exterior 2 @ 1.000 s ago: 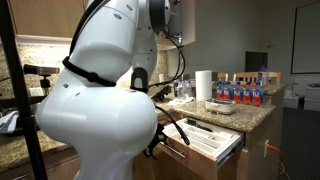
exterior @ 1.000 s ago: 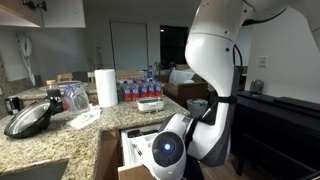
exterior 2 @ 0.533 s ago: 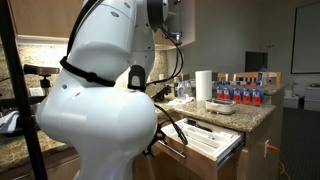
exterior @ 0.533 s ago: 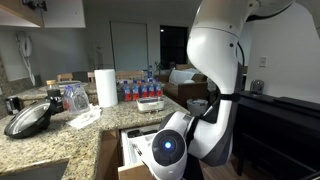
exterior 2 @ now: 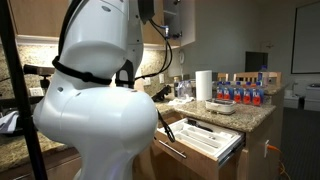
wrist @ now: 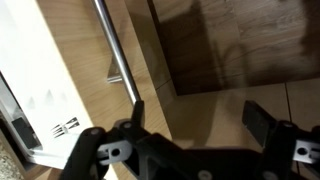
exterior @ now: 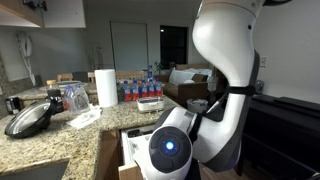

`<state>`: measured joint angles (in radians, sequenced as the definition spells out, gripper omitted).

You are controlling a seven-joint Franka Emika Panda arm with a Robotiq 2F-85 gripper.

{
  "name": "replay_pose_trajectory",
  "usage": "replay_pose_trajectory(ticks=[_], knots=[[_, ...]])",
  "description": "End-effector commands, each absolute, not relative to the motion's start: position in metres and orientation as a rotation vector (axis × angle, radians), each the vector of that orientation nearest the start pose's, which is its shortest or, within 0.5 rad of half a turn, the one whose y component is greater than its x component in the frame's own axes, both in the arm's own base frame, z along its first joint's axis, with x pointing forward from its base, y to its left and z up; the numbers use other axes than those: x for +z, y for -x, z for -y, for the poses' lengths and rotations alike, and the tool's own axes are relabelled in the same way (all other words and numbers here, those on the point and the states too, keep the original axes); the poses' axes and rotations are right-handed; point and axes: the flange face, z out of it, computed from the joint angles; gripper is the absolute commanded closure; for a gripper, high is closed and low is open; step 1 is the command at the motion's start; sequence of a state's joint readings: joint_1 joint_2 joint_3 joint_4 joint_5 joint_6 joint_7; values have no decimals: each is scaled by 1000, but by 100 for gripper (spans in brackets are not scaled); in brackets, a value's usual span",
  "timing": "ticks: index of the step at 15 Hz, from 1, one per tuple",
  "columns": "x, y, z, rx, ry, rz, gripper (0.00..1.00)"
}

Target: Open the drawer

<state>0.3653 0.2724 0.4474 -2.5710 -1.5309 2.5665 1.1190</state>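
Observation:
The drawer (exterior 2: 207,141) is pulled out from under the granite counter, and its white cutlery tray (exterior 2: 212,136) shows. It also shows in an exterior view (exterior: 131,148), mostly hidden behind the arm. In the wrist view I see the drawer's wooden front (wrist: 88,85), its silver bar handle (wrist: 116,48) and the white tray (wrist: 38,100) with cutlery. My gripper (wrist: 197,120) is open and empty. Its left finger sits just beside the lower end of the handle. The arm mostly hides the gripper in one exterior view, and its fingers are out of frame in the other.
On the counter (exterior: 70,135) stand a paper towel roll (exterior: 106,87), several bottles (exterior: 140,88) and a dark pan (exterior: 28,120). The roll (exterior 2: 204,85) and bottles (exterior 2: 240,90) show in both exterior views. A wooden cabinet panel (wrist: 240,45) lies beside the drawer front.
The arm's upper links have swung and risen a little in both exterior views. The drawer has stayed pulled out.

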Motion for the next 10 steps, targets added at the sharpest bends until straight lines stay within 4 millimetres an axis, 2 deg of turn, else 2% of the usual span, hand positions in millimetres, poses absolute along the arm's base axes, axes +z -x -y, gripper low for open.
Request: replay_pose_trajectory(ticks=[1, 7, 10], knots=[[187, -254, -303, -748, 3044, 1501, 0], [239, -287, -288, -870, 3090, 1044, 0], [253, -305, -276, -809, 3141, 861, 0]])
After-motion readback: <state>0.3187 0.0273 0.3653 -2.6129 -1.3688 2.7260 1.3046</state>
